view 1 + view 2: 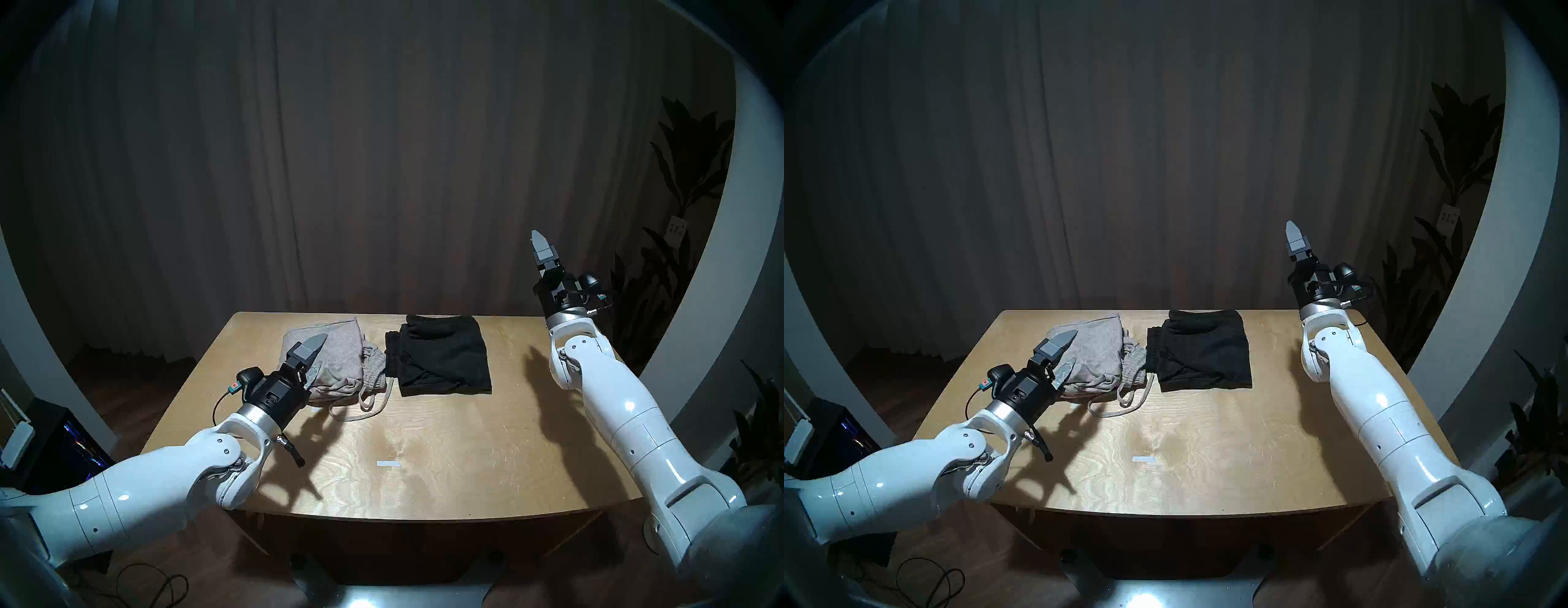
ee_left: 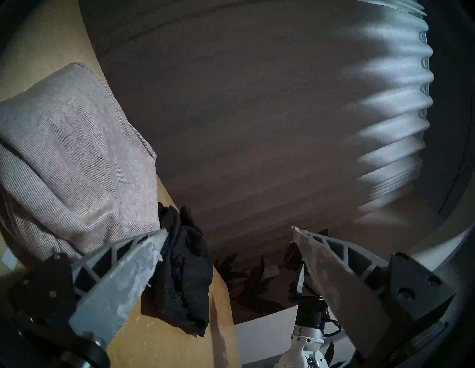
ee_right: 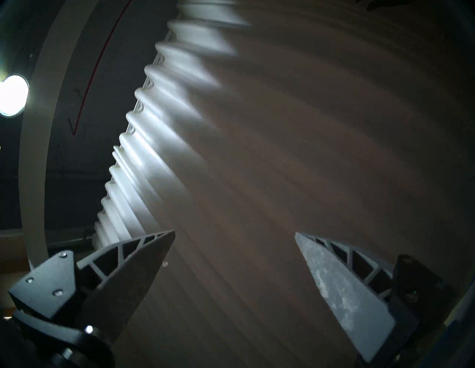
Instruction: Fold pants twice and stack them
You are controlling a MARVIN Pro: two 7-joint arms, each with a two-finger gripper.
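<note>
Hovering: my left gripper (image 1: 319, 356) spread beside the grey pants (image 1: 329, 361)
Raised: my right gripper (image 3: 235, 259) spread, empty
Black pants (image 1: 443, 356): folded on surface (image 1: 424, 446)
Writing: none readable

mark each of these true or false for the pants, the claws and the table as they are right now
1. The grey pants lie on top of the black pants. False: they lie side by side on the table.
2. The left claw is open. True.
3. The right claw holds the black pants. False: it is open, empty, raised above the table.
4. A pale drawstring trails from the grey pants onto the table. True.
</note>
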